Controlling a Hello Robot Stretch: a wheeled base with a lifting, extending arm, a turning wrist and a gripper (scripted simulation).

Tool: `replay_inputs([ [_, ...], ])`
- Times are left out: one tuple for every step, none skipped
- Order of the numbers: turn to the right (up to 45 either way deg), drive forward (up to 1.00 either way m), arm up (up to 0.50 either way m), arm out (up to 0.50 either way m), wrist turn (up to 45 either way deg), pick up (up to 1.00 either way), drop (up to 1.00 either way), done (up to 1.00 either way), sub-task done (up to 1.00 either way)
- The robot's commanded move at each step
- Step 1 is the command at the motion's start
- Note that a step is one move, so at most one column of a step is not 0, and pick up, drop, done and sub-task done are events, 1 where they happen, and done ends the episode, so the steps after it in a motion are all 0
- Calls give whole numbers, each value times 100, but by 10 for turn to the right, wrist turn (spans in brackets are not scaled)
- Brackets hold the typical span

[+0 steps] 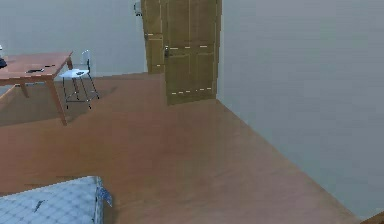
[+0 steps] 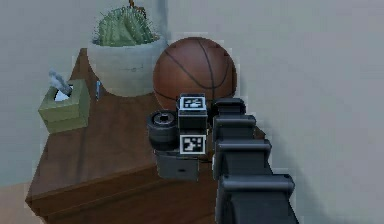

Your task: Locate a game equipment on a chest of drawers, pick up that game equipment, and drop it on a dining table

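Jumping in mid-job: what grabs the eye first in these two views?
An orange-brown basketball dominates the arm side view, standing on a wooden chest beside a potted plant, with the hand showing in front of it. In the forward view, a wooden door stands at top centre and a wooden table at far left.

place: home | dining table (image 1: 56,62), chair (image 1: 80,73), wooden door (image 1: 190,50) | potted plant (image 2: 125,50), tissue box (image 2: 64,108)
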Motion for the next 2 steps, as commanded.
replay_inputs([
  [0, 0, 0, 0, -450, 0, 0, 0, 0],
  [0, 0, 0, 0, -450, 0, 0, 0, 0],
])
